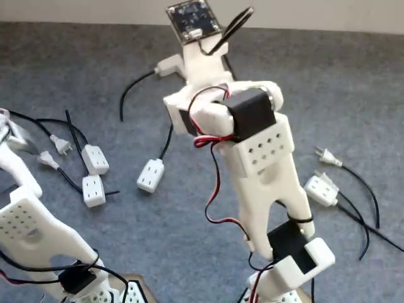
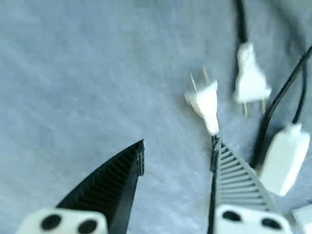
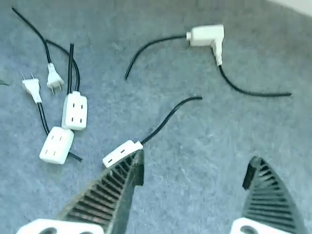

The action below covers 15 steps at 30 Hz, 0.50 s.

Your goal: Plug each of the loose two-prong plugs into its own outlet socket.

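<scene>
A: Grippers? Plug?
B: Both were spread: left gripper (image 2: 178, 156), right gripper (image 3: 195, 170). Nearest plug (image 2: 204, 100) lay mid-left in high view, seemingly just beyond a left finger (image 2: 236, 183). Closing might've pinched the cord (image 2: 212, 195) instead.

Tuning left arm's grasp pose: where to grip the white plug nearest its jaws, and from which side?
Probably the white body of the plug, just behind the prongs, jaws across its width. Come from above, over its rear end: it lies flat on the carpet, prongs pointing away from the open left gripper, so they stay free for insertion.
</scene>
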{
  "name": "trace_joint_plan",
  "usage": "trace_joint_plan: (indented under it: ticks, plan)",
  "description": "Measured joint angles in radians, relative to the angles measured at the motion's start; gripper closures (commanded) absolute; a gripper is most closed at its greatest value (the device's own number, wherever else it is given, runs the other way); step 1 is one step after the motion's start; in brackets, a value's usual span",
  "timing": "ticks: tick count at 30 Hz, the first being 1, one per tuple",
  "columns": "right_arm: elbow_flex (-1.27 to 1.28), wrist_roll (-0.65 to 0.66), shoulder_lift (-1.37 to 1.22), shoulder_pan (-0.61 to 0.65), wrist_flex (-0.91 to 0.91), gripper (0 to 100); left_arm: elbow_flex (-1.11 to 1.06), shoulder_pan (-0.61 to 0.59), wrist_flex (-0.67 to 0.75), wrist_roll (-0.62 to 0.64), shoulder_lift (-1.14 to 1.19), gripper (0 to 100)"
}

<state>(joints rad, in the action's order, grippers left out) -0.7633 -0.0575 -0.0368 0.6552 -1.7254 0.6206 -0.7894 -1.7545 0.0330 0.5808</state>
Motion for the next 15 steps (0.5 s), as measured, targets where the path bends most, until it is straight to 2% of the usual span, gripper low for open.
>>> trace_joint_plan:
  ticks: [4, 15]
  plan:
    - [0.044, 0.000, 0.038, 0.000, 0.000, 68.0, -0.161, 0.034, 0.075, 0.123, 0.000, 77]
    - [0.167, 0.000, 0.114, -0.002, 0.000, 68.0, -0.184, 0.048, 0.207, 0.370, 0.103, 77]
